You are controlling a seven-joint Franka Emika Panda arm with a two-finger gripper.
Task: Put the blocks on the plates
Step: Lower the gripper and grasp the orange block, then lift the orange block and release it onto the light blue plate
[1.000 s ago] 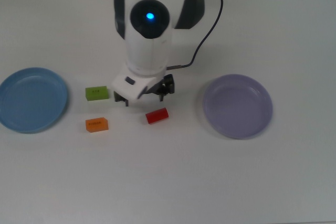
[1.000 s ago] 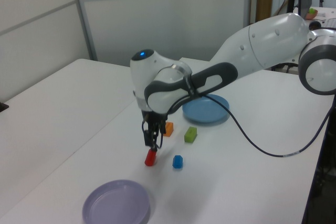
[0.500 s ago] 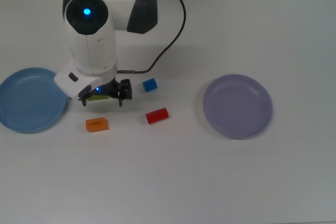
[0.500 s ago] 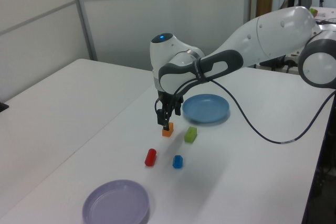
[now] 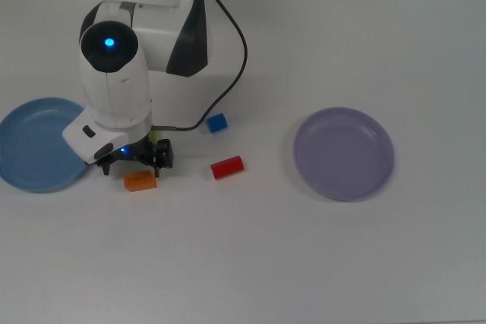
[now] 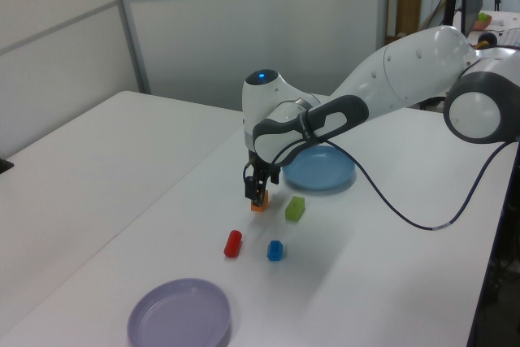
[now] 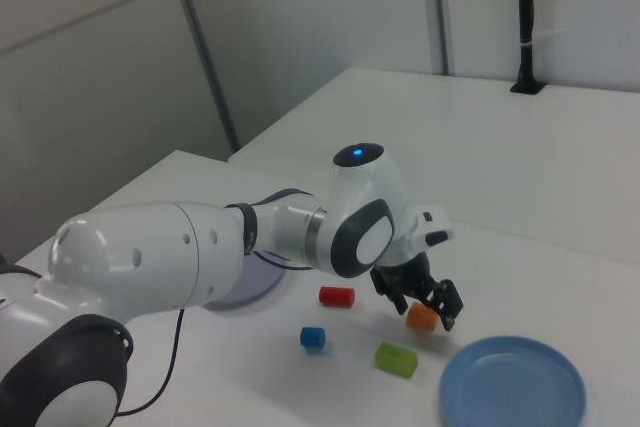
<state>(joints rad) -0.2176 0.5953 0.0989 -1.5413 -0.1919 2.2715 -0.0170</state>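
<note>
Orange block (image 5: 140, 180) seen on table, lower left of top view, near light blue plate (image 5: 30, 146), likely next target. Gripper (image 7: 423, 309) positioned low over it, fingers spread either side, nothing grasped. Red block (image 5: 227, 167), blue cube (image 5: 217, 122) left mid-table; lavender plate (image 5: 344, 153) unfilled.

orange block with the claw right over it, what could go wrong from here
The claw sits low at the orange block, so an off-centre close could push or tip it rather than grip it.

The green block lies close beside it, mostly hidden under the arm in the top view; the claw might knock it.

The blue plate is near, so a sideways swing could clip its rim.
</note>
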